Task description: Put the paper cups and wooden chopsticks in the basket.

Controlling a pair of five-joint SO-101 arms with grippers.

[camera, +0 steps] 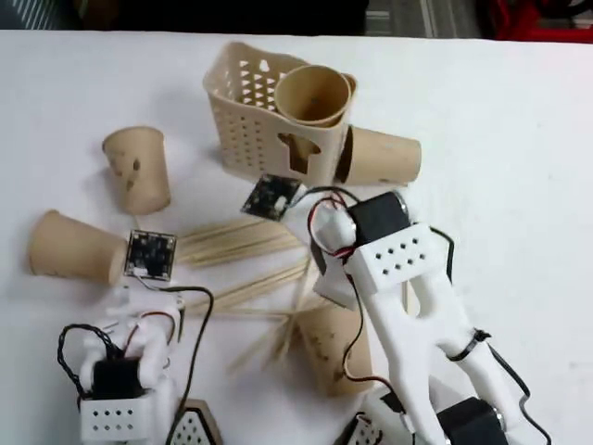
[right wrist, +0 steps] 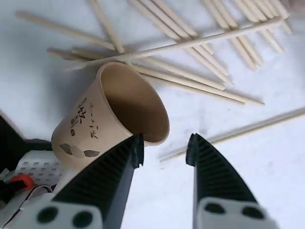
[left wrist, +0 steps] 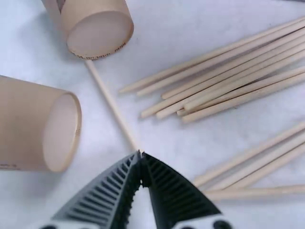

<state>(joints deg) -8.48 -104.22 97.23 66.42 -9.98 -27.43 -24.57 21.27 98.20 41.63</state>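
A cream basket (camera: 243, 116) stands at the back of the table with a paper cup (camera: 313, 93) in it. Another cup (camera: 382, 154) lies against its side. Two cups (camera: 137, 169) (camera: 72, 246) lie at the left, also seen in the left wrist view (left wrist: 97, 26) (left wrist: 38, 126). My left gripper (left wrist: 140, 160) is shut, its tips at the end of a single chopstick (left wrist: 112, 105). Wooden chopsticks (camera: 239, 243) (left wrist: 228, 86) are scattered mid-table. My right gripper (right wrist: 164, 145) is open beside the rim of a tipped cup (right wrist: 109, 119) (camera: 329, 350).
The left arm (camera: 116, 408) sits at the front left and the right arm (camera: 408, 278) crosses the front centre above the chopsticks (right wrist: 190, 47). Bare white table (camera: 519, 139) extends to the right of the basket.
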